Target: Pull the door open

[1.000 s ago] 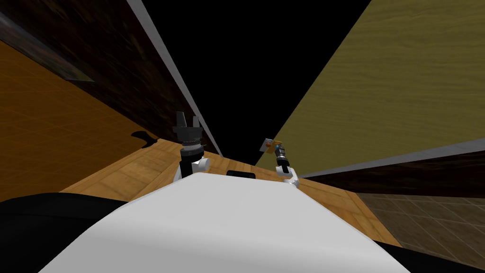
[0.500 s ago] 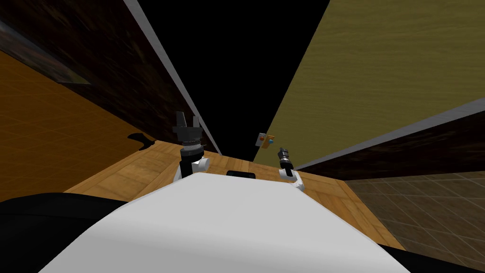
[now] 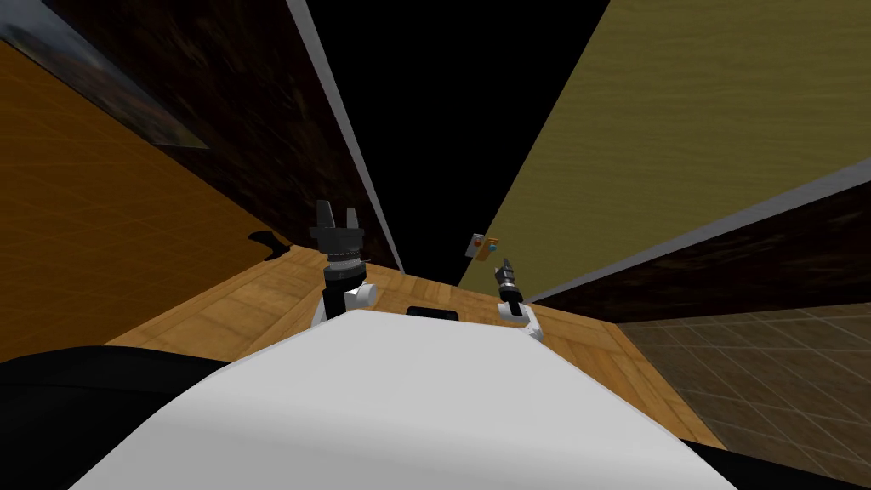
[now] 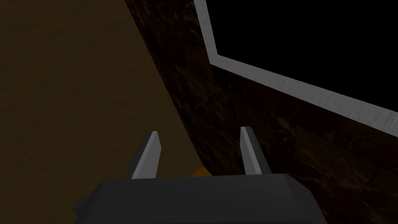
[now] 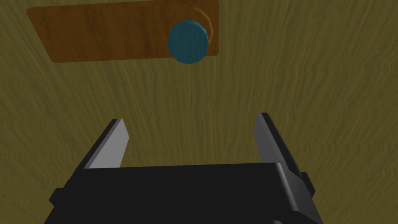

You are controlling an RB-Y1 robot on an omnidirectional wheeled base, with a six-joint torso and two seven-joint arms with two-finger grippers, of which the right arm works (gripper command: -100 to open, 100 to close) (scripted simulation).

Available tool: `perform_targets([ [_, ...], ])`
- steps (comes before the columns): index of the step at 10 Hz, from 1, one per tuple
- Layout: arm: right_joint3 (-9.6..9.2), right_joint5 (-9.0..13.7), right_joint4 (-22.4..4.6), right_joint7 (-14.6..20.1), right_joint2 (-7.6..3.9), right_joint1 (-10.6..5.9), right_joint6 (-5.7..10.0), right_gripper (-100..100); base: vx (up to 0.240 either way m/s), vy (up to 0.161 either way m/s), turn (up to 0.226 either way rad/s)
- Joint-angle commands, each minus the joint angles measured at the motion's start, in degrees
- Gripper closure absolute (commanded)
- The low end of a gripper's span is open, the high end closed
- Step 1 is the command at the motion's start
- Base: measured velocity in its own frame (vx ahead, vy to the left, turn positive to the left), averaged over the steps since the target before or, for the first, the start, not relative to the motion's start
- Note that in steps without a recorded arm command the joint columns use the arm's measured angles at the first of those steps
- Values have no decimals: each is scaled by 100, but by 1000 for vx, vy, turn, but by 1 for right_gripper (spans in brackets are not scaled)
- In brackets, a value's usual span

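Observation:
The olive-yellow wooden door [image 3: 680, 128] stands shut to my right. Its blue round knob [image 3: 492, 247] sits on an orange plate [image 5: 109, 35] near the door's free edge. My right gripper [image 3: 505, 265] is just short of the knob, open and empty. In the right wrist view the knob [image 5: 188, 42] lies beyond the fingertips of that gripper [image 5: 190, 119], apart from them, against the door face [image 5: 311, 77]. My left gripper [image 3: 336, 211] is raised at the left of the doorway, and its wrist view shows this gripper [image 4: 199, 132] open with nothing in it.
A grey door frame [image 3: 340, 128] edges a dark brown wall [image 3: 230, 111] on the left. In the doorway is a second, black door leaf, shut. Wooden floor [image 3: 255, 298] lies underfoot, dark tiles [image 3: 765, 383] at the right, an orange wall [image 3: 85, 213] at the far left.
My right gripper has come off the knob and drawn back a little. The door is still shut. My head view has shifted; the left arm has not moved.

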State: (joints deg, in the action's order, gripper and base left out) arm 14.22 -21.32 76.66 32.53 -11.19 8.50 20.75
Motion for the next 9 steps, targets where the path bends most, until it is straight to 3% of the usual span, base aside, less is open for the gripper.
perform_targets([
  [1,172,33,-78,-30,-74,80,-47,-100,-39,-31,-177],
  [4,467,95,-235,-111,-182,153,-128,-100,10,-96,-143],
  [6,465,100,-252,-134,-167,105,-128,-100,149,-74,13],
  [9,344,89,-232,-157,-86,-40,-95,-100,174,10,86],
])
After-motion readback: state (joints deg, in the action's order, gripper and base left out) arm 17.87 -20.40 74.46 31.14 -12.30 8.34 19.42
